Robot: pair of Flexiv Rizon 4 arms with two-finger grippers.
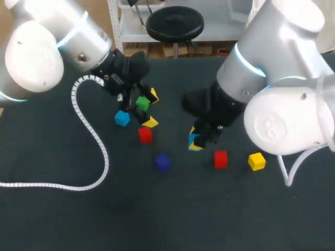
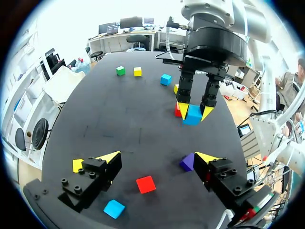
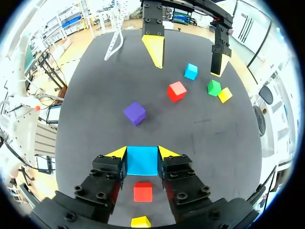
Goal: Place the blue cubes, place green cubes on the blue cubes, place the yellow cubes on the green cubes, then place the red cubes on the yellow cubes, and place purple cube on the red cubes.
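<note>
Risks, from the near edge:
- The purple cube (image 1: 162, 161) and left red cube (image 1: 145, 135) lie loose beside and under the left tool (image 2: 158, 156), which is released and empty. A descent off-line would likely shove them.
- Mid-table, right of centre, the right tool (image 3: 142, 153) is clenched on the held blue cube (image 3: 142, 160). Let go tilted or above the table (image 1: 63, 219), it may tumble or sit skewed, a poor base for green.
- The right red cube (image 2: 177, 110) sits just beside that tool's finger, so a withdrawal could clip it.
- The tools face each other across centre, so a clash is possible.

Unclear:
- I cannot tell exactly how high the held blue cube is above the table.
- The right arm (image 1: 282, 78) masks the far right corner from above. The left wrist view shows a green cube (image 2: 120, 70), yellow cube (image 2: 137, 71) and far blue cube (image 2: 166, 79) toward it.
- By the left tool, its yellow tips cannot be told apart from any yellow cube from above.
</note>
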